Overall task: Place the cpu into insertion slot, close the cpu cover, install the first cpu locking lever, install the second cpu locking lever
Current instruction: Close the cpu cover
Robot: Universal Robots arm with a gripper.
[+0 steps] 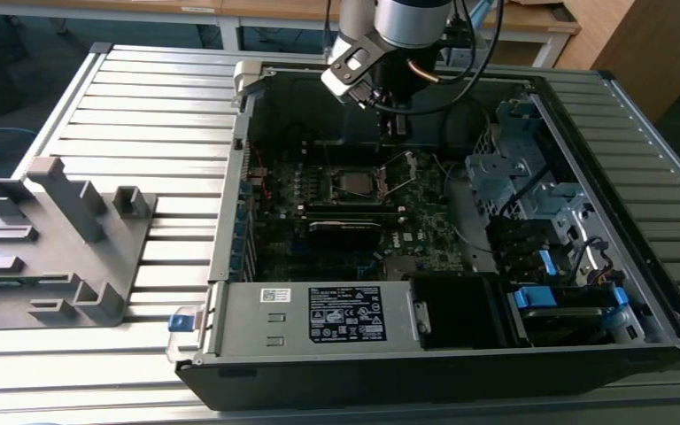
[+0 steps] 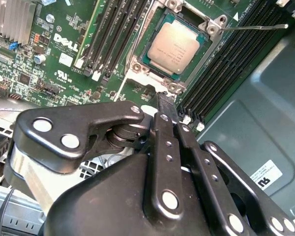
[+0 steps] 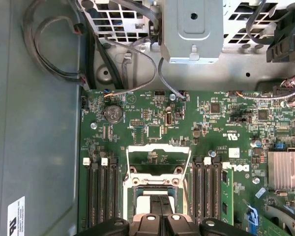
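We saw the gripper [image 2: 165, 101] clenched on nothing, tips right at the insertion slot [image 2: 214, 28] rim, cpu [image 2: 173, 48] seated just past them, cpu cover [image 3: 159, 147] standing open.

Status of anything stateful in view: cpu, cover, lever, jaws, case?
Pale silver-grey square cpu: seated in the dark, silver-rimmed insertion slot.
Thin silver metal cpu cover frame: open, swung up.
Thin metal locking lever: unlatched, sticking out.
Black gripper: jaws shut, holding nothing.
Black computer case: side open.
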